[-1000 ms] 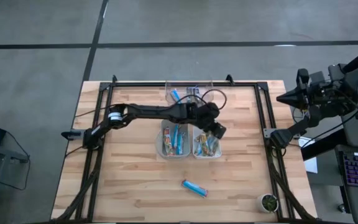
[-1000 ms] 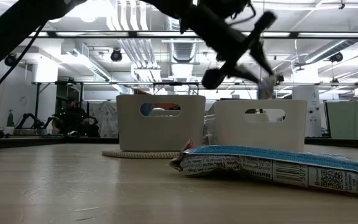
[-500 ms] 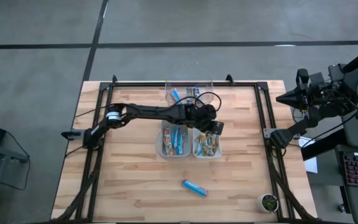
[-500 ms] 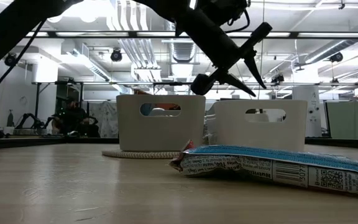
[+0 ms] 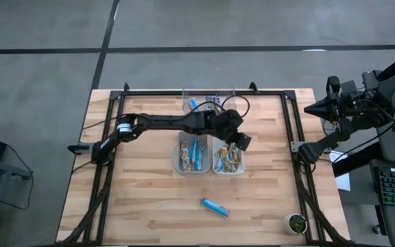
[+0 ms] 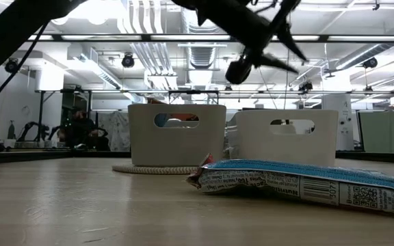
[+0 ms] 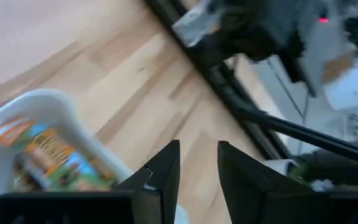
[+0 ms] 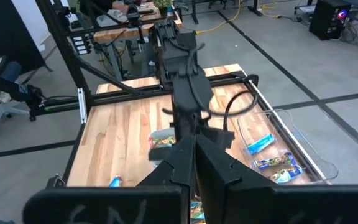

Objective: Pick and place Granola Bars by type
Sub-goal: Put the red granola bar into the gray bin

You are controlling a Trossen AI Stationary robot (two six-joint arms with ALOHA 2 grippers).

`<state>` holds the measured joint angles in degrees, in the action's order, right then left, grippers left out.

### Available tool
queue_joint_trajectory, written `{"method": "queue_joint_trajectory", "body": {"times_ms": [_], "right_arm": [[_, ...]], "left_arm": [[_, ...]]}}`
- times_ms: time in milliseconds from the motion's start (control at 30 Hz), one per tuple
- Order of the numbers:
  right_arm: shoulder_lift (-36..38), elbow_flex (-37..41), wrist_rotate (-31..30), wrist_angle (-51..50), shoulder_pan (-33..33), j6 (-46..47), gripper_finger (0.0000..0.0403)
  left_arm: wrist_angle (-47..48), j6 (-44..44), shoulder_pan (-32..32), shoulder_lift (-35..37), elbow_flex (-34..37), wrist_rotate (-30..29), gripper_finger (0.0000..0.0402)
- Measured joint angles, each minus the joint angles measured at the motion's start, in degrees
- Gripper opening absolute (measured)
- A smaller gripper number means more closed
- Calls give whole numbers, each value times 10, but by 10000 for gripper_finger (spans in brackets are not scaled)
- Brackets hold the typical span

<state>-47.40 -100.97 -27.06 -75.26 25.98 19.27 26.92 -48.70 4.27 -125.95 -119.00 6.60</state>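
only wrist view, left fingers (image 7: 166,163) empty

Three bins sit on one wooden table (image 5: 142,199): a clear bin (image 5: 208,100) at twelve o'clock, and two white bins (image 5: 192,154) side by side at the centre. One blue bar (image 5: 214,206) lies loose at six o'clock. Two robot arms. Bars inside the bins are too crowded to count.
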Motion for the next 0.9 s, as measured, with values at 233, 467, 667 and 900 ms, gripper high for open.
{"method": "queue_joint_trajectory", "body": {"times_ms": [233, 467, 667, 900], "right_arm": [[0, 0, 0, 0, 0, 1, 8], [0, 0, 0, 0, 0, 2, 8], [0, 0, 0, 1, 0, 6, 8], [-2, 13, 0, 2, 0, 29, 8]], "left_arm": [[0, 78, -3, 0, -65, 15, 90], [1, 141, -10, 1, -114, 61, 118], [33, 167, -22, 1, -160, 80, 186], [127, 300, -45, 44, -155, 88, 206]]}}
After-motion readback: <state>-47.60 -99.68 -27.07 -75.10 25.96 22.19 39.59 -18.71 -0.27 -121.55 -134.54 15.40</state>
